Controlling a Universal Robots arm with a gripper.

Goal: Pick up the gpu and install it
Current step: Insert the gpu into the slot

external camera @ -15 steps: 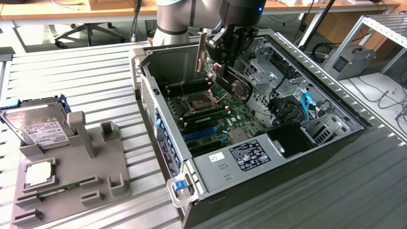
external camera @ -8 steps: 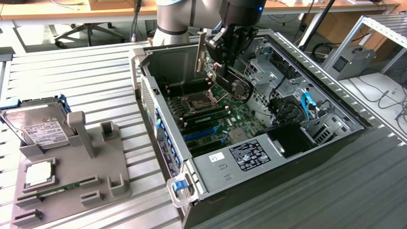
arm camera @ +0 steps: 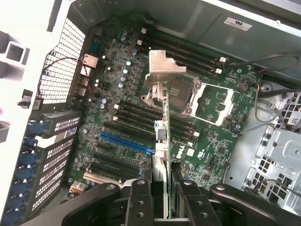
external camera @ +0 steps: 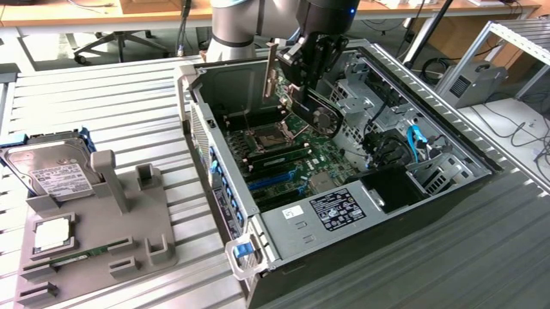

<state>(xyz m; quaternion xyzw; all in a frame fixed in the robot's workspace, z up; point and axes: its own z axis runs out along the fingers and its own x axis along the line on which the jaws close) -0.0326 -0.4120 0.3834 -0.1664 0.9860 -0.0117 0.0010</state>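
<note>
Our black claw (arm camera: 165, 200) clamps the thin green silver-bracketed gpu card (arm camera: 161, 133) by its faces; we judge it light, stiff, fragile.

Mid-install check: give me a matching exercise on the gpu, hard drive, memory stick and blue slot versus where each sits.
1 gpu
2 hard drive
3 memory stick
4 blue slot

A on the motherboard
B gripped by the gripper over the open case
C white-labelled, leaning in the grey holder
D narrow, lying in that holder

Pairs: 1-B, 2-C, 3-D, 4-A
</note>
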